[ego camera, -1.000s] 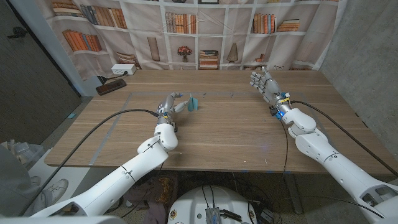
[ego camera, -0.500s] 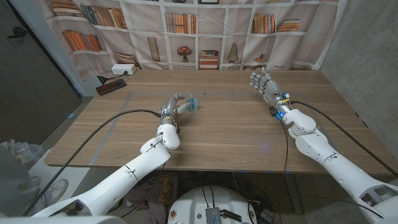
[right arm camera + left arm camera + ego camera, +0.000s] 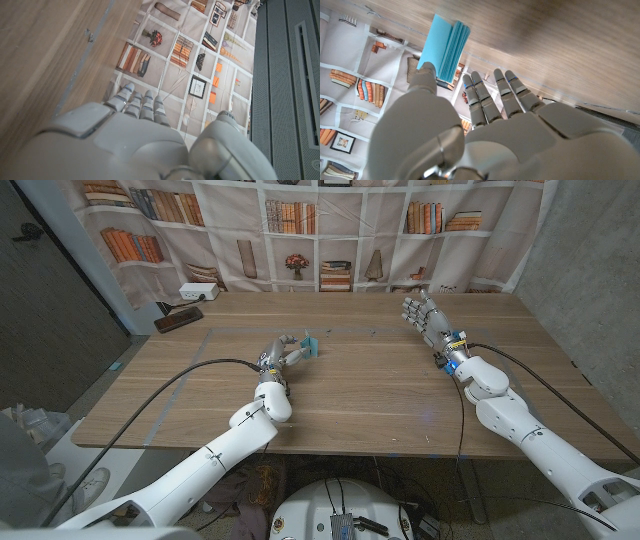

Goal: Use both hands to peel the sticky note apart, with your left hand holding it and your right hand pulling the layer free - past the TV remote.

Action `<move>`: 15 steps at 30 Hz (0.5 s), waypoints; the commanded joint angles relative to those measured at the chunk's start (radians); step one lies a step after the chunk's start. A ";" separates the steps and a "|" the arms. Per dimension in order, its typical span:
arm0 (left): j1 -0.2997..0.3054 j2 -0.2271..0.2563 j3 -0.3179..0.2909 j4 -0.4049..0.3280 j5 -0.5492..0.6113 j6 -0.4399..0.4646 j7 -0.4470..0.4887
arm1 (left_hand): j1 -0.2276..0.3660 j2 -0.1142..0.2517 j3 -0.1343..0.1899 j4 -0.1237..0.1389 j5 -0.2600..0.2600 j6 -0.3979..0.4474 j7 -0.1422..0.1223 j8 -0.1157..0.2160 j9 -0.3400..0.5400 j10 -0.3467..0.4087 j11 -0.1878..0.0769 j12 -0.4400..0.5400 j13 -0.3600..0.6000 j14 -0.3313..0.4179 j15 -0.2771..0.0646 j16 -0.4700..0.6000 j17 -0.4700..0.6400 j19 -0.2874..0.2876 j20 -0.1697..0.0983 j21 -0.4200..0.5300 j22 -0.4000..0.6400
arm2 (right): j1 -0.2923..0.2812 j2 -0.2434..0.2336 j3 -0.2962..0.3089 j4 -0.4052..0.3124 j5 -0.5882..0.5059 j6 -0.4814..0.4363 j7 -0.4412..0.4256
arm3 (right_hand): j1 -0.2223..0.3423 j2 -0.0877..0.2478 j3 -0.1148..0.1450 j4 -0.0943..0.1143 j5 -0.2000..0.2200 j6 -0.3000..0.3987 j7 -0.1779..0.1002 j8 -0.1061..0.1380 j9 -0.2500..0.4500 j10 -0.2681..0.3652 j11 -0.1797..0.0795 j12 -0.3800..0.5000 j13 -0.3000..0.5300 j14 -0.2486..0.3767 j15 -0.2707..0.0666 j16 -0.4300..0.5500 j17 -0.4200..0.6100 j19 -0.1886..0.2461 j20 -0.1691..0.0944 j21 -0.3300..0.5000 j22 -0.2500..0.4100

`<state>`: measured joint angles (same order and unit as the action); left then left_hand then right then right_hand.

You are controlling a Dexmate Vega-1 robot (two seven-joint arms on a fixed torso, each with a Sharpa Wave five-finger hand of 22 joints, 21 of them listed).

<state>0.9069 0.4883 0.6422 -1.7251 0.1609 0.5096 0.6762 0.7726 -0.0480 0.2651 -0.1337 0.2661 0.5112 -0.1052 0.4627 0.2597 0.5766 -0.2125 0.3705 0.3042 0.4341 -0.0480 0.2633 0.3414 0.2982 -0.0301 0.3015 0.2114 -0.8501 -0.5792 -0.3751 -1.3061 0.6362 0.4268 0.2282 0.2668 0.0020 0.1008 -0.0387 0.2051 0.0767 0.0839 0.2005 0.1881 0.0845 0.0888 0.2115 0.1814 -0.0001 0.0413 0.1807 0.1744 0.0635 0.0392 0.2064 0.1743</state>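
On the wooden table (image 3: 350, 385), left of its middle and toward the far half, the left hand (image 3: 281, 352) touches one blue sticky note pad (image 3: 311, 345) standing on the surface; the pad sits at the fingertips, pointing toward the far right. In the left wrist view the same sticky note pad (image 3: 444, 48) shows as a single stack of many thin blue leaves, fanned slightly at one edge, with the thumb (image 3: 424, 80) pressed against its broad face while the other fingers (image 3: 492, 97) lie straight and side by side, apart from the pad. The right hand (image 3: 424, 311) stands well away at the far right of the table, fingers raised and a little spread, holding nothing; in the right wrist view the right hand (image 3: 135, 135) shows its fingers close together above the table's edge. At the far left corner lie two things: one dark TV remote (image 3: 178, 319), flat on the wood, and just beyond it one white power strip (image 3: 197, 292). The two hands are well apart, with bare wood between them.
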 commanded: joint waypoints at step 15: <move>0.015 -0.035 -0.010 0.033 0.004 -0.027 0.091 | 0.068 0.031 0.028 -0.008 -0.011 0.096 -0.014 0.036 -0.023 0.088 0.000 0.027 0.007 0.071 -0.162 0.023 0.012 0.048 0.001 0.024 0.005 | -0.010 -0.013 0.004 -0.001 0.010 0.014 0.029 | 0.007 0.001 0.000 -0.007 -0.005 0.007 0.001 -0.001 0.003 0.001 -0.003 -0.002 0.003 -0.002 0.000 0.001 0.002 -0.001 0.004 -0.005 0.005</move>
<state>0.9161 0.4633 0.6331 -1.7025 0.1594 0.4971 0.7383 0.8321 -0.0101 0.2849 -0.1421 0.2587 0.5935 -0.1194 0.4920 0.2367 0.6485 -0.2128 0.3909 0.3090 0.4948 -0.0480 0.2817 0.3507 0.3341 -0.0301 0.3162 0.2114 -0.8539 -0.5840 -0.3733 -1.3017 0.6431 0.4334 0.2443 0.2668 0.0020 0.1008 -0.0387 0.2051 0.0785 0.0821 0.2005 0.1881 0.0845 0.0888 0.2115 0.1814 -0.0001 0.0412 0.1807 0.1744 0.0635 0.0392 0.2065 0.1743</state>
